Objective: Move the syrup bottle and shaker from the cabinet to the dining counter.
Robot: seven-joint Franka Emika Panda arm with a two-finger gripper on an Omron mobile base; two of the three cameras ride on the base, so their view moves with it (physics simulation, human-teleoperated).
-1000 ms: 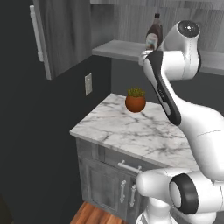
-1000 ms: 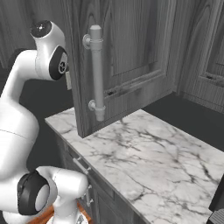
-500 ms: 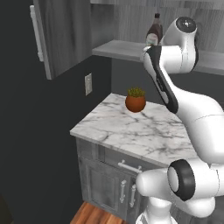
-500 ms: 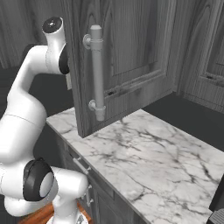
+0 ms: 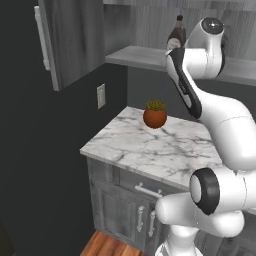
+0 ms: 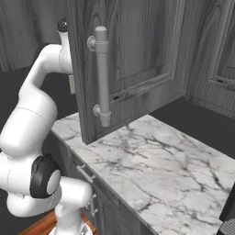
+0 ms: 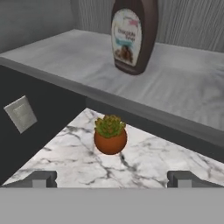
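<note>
I am lining up the wide-open end effector [image 7: 112, 178] with the dark brown, white-labelled syrup bottle [image 7: 133, 35], aiming to approach level above the grey cabinet shelf [image 7: 183, 87] and straddle its body.

base views flank the arm; hand view (close) faces the shelf [image 7: 183, 83].
</note>
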